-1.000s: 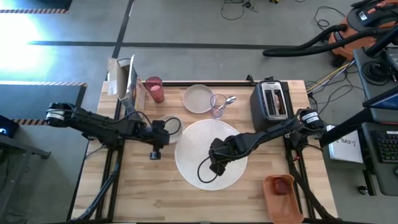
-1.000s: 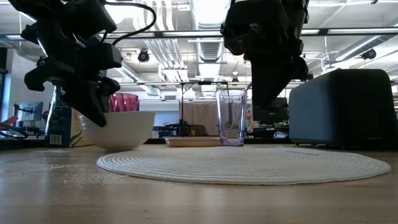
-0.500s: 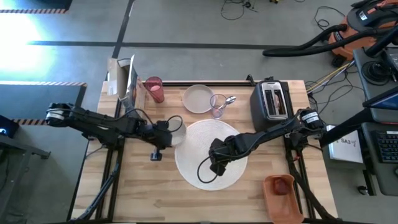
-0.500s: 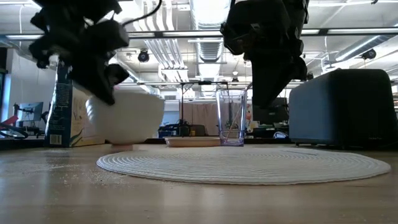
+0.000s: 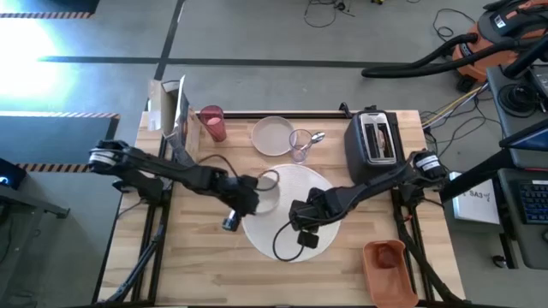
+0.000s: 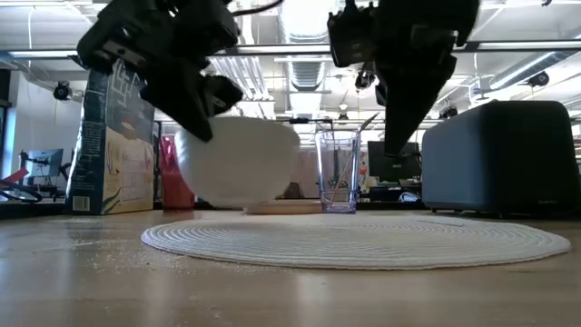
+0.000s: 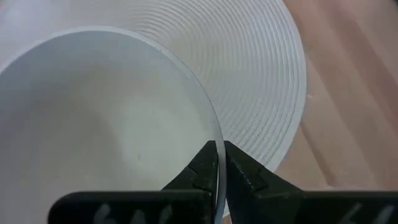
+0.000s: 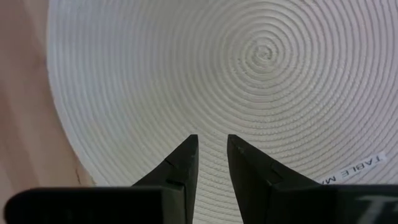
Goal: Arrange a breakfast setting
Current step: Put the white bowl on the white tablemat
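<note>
Carried since earlier, white bowl (image 6: 238, 163) hangs above placemat (image 5: 291, 214), left hand (image 7: 219, 163) clamped on its rim.

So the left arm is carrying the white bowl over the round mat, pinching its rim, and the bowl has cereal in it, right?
Nearly. The left gripper does pinch the rim of the white bowl, held up above the woven placemat. But the left wrist view looks straight into the bowl, and it is empty: no cereal.
</note>
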`<state>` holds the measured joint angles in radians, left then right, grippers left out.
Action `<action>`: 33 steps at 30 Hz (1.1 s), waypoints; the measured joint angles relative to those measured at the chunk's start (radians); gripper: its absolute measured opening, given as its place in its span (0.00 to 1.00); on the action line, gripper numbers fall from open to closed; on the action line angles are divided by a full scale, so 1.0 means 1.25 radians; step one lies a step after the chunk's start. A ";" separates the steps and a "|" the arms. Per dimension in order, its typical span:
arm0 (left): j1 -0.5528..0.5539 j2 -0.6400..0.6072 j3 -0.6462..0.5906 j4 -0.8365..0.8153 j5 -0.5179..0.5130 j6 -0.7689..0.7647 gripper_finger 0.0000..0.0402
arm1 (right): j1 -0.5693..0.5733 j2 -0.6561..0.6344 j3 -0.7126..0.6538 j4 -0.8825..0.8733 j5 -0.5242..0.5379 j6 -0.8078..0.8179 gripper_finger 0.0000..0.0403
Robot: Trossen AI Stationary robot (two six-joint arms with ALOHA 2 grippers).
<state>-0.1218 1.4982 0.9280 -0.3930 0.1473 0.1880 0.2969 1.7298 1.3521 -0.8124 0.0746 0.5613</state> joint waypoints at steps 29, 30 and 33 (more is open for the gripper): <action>-0.026 0.131 0.071 0.026 0.212 -0.004 0.02 | 0.029 0.000 0.000 0.013 0.011 -0.221 0.17; -0.029 0.131 0.071 0.025 0.212 -0.006 0.03 | 0.029 0.000 0.000 0.014 0.024 -0.227 0.17; -0.033 0.132 0.071 0.024 0.213 -0.006 0.05 | 0.029 -0.001 0.000 0.015 0.067 -0.230 0.17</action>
<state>-0.1635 1.6627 1.0172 -0.3634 0.4133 0.1806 0.3336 1.7288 1.3521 -0.7937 0.1583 0.2741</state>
